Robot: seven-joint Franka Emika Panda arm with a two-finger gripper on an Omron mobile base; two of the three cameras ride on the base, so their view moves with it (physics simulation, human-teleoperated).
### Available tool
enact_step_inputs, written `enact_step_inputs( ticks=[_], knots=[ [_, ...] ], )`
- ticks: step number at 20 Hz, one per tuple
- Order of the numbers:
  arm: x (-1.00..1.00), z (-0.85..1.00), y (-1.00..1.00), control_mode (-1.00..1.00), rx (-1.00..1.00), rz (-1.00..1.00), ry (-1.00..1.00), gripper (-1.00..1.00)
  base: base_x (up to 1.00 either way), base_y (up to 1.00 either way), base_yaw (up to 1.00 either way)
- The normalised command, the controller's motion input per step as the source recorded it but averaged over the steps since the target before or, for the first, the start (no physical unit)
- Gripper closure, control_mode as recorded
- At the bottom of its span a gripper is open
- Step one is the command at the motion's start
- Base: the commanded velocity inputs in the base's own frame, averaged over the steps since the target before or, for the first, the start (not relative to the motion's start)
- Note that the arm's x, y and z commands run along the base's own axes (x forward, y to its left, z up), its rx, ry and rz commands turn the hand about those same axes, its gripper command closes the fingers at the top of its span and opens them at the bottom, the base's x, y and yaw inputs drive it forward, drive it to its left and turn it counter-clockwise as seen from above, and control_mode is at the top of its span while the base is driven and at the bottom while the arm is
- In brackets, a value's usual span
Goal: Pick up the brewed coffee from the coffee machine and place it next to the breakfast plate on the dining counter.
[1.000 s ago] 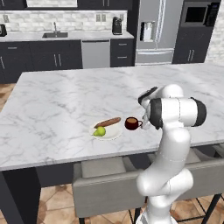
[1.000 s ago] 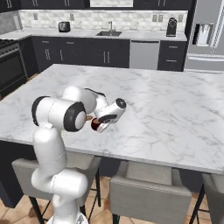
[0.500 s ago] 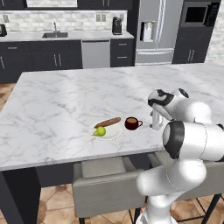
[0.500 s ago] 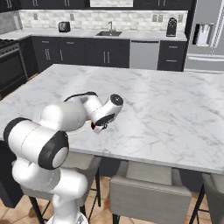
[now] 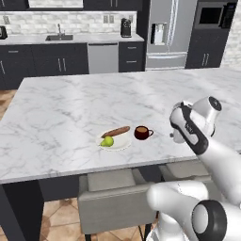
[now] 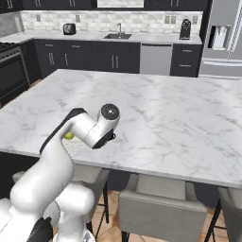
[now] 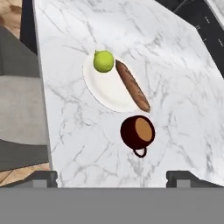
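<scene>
The dark red mug of brewed coffee stands upright on the dining counter, just right of the breakfast plate, its handle pointing away from the plate. In the hand view the mug sits below the plate, which holds a sausage stick and a green pear. My gripper hovers right of the mug, clear of it. Its fingertips stand wide apart, open, with nothing between them. The black coffee machine stands far back on the kitchen worktop.
Grey stools are tucked under the counter's near edge. Behind the island run dark cabinets with a sink, a dishwasher and a steel fridge. A wide stretch of marble lies bare.
The gripper has let go of the mug and drawn back to the right and upward. The mug stays put beside the plate.
</scene>
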Motion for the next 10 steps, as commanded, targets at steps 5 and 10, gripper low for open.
enact_step_inputs(
  ticks=[5, 10],
  knots=[
    [-0.66, 0.22, -0.27, -1.00, -0.10, 0.03, -0.02, -1.00, 0.00, 0.00, 0.00],
    [-0.77, 0.00, -0.58, -1.00, 0.01, 0.02, -0.03, -1.00, 0.00, 0.00, 0.00]
  ],
)
